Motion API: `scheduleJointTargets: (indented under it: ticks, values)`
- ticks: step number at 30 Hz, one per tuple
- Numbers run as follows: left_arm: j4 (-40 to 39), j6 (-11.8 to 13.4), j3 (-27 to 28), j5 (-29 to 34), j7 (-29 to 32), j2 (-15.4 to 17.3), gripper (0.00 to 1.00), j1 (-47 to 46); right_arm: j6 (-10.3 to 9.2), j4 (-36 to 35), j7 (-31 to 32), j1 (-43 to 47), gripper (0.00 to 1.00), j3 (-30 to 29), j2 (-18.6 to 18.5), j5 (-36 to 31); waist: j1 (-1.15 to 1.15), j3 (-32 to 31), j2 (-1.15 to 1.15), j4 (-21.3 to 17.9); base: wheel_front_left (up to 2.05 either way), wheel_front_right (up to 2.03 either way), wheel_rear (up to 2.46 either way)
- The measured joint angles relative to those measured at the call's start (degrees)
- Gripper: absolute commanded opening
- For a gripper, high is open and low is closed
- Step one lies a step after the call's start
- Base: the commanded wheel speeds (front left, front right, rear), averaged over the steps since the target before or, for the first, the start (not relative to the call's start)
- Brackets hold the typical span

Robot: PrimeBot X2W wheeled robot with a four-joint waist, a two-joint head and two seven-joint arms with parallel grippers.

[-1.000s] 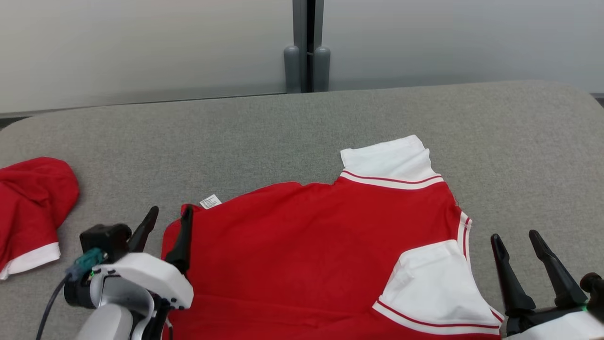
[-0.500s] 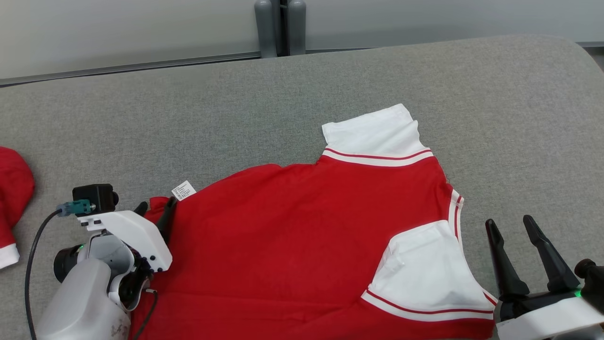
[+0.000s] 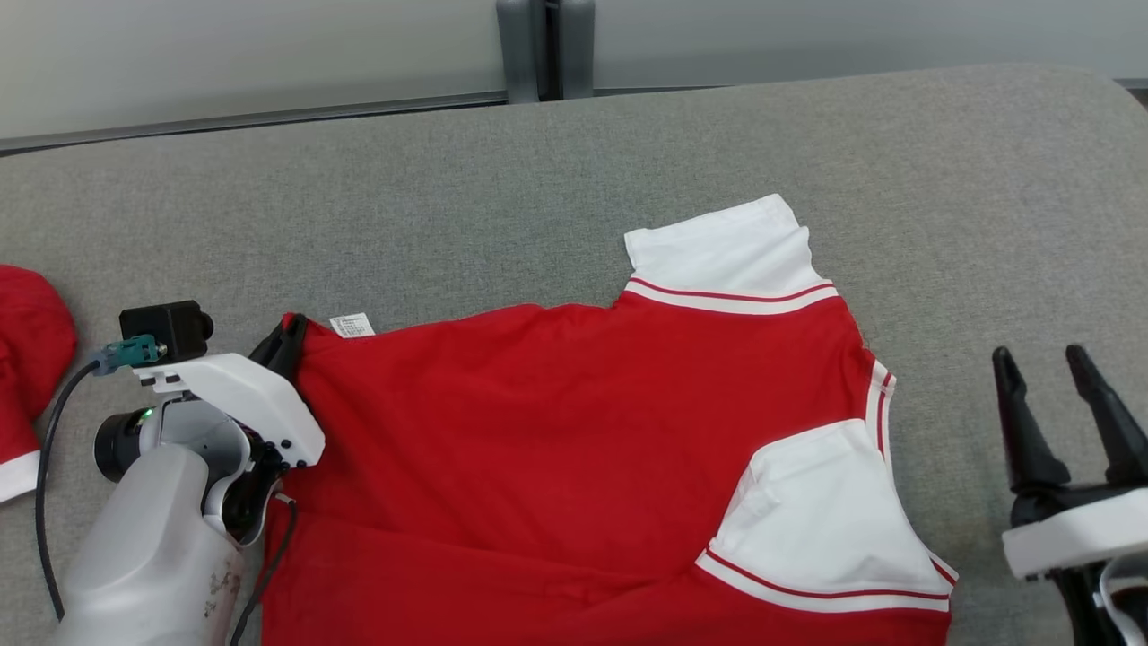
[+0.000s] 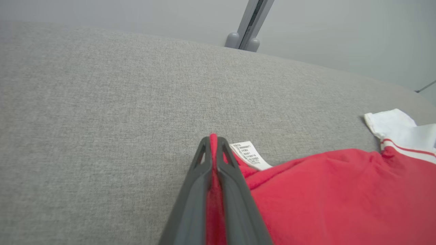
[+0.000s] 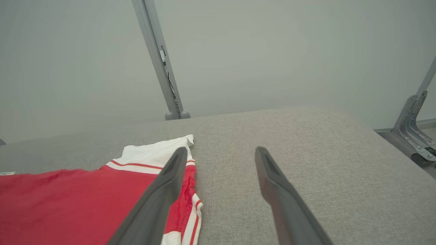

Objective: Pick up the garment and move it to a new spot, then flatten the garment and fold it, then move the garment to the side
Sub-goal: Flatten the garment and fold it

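While pinching garment (image 3: 556, 431), left end effector (image 3: 287, 334).

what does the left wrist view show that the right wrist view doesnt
Left wrist view: the left gripper shut on a red corner of the garment. Right wrist view: the right gripper open, beside the garment's striped edge over the grey surface, plus a metal bracket at far right. Both: the red garment, its white sleeve, the grey surface and the upright post behind.

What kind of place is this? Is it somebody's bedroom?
Probably a robot test room, not a bedroom: a grey cloth-covered table, bare pale wall panels joined by a metal post, and a red shirt laid out.
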Motion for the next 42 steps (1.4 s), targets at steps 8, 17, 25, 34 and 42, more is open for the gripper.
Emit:
scheduleJointTargets:
  ticks: [8,17,25,34,42]
  values:
    - [-1.7,0.26,-0.21,0.01,-2.34,-1.51,0.0,-3.52,0.0,9.46,-0.86,-13.27,1.0,1.79,-5.08,3.36,0.0,4.07,0.0,1.99,0.0,0.0,0.0]
    - [-1.83,0.18,-1.57,0.32,-3.88,-3.94,0.0,-7.85,0.0,23.32,0.36,-30.65,1.0,10.77,-10.28,7.7,0.0,9.47,0.0,7.34,0.0,0.0,0.0]
    - [0.09,-0.58,-3.63,0.32,-5.44,-6.14,0.0,-10.15,0.0,37.65,5.83,-41.34,1.0,21.62,-12.39,11.92,0.0,12.17,0.0,11.2,0.0,0.0,0.0]
    - [2.47,-0.82,-4.97,-0.74,-7.01,-6.9,0.0,-11.21,0.0,44.1,8.12,-47.04,0.0,30.84,-14.11,17.83,0.0,12.3,0.0,11.42,0.0,0.0,0.0]
    - [2.03,-1.18,-4.48,-2.89,-9.21,-5.83,0.0,-11.02,0.01,40.3,-4.6,-47.77,0.0,32.89,-17.37,20.65,0.0,10.45,0.0,10.6,0.0,0.0,0.0]
